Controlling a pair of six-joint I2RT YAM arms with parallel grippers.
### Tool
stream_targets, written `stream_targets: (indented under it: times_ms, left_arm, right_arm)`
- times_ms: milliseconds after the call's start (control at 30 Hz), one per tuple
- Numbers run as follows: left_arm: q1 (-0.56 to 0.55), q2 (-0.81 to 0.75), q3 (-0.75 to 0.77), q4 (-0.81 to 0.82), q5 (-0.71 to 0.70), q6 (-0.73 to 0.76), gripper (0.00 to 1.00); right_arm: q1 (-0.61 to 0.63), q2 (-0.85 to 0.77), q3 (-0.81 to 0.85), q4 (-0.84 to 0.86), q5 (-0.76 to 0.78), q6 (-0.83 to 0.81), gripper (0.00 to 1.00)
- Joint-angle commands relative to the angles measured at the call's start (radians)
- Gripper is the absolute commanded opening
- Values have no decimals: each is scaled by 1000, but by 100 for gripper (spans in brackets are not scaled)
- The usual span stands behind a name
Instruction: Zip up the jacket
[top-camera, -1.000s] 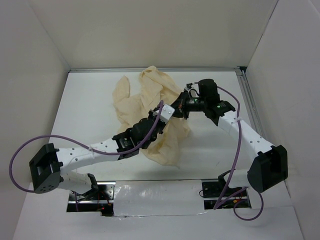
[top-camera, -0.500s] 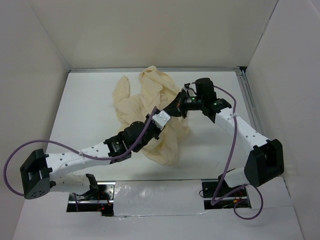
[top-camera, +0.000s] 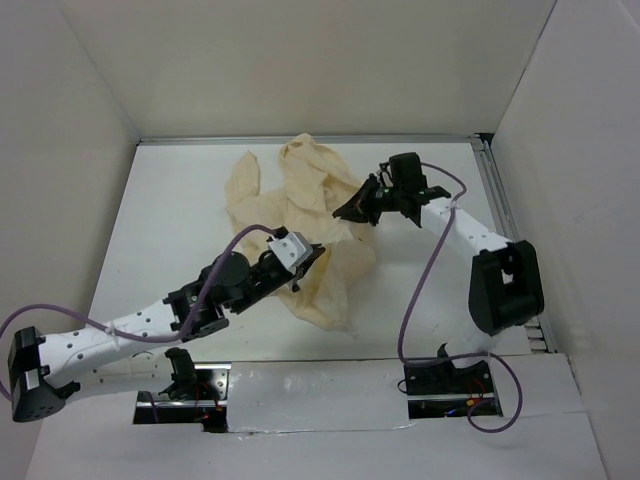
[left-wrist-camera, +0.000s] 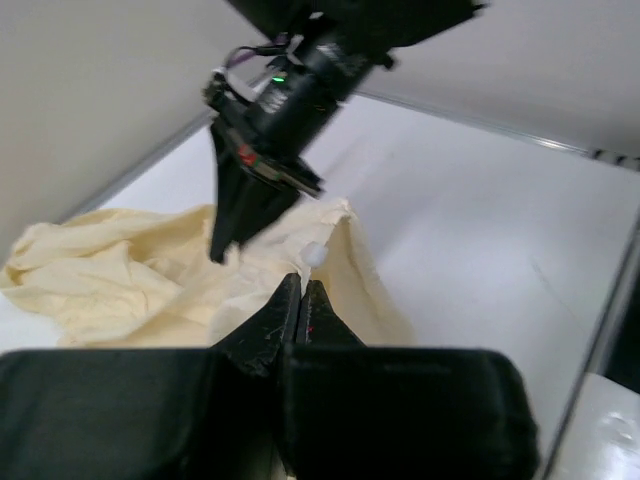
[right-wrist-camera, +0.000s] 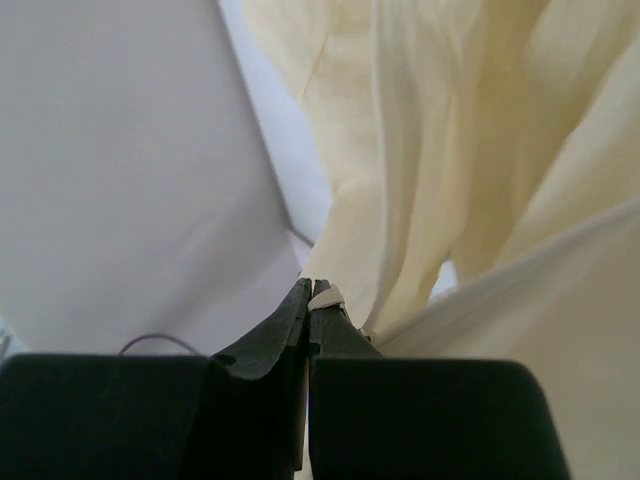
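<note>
The jacket (top-camera: 300, 190) lies crumpled toward the far middle of the white counter (top-camera: 170, 230), one pale fold spread to the left and a longer, wrinkled run of cloth trailing toward the near side. The two arms meet over it. The left arm reaches in from the near left corner, and the left fingers (left-wrist-camera: 302, 300) are pressed together with no gap showing. Their tips hang well above the middle of the cloth heap. A small pale tab (left-wrist-camera: 316, 253) shows just past those tips, against the fabric, but I cannot tell whether it or any cloth is pinched between them. The right arm comes in from the right, and the right fingers (right-wrist-camera: 308, 305) are also together, clamped on a small cream bit of the jacket's edge at their very tips. Seen from the right wrist, the fabric stretches away from that pinch in long folds, filling the right side of the view with bare counter to the left. From the left wrist, the right fingers point down onto the top of the heap, close beyond the left pair.
</note>
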Motion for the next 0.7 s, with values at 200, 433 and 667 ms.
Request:
stream_targets:
  times_ms: [200,433,667]
  left_arm:
    - [-49,-182,-142,-191,210,-305,0]
    - [-58,-188,-277,-276,466,-448,0]
    - [-58,-231,-376,-250,640,-517,0]
  right_arm:
    - [-79,418,575,109,170,-240,0]
    - [-112,710,960,91,243,-213,0]
    - [-118,885,1271,64,388,-254,0]
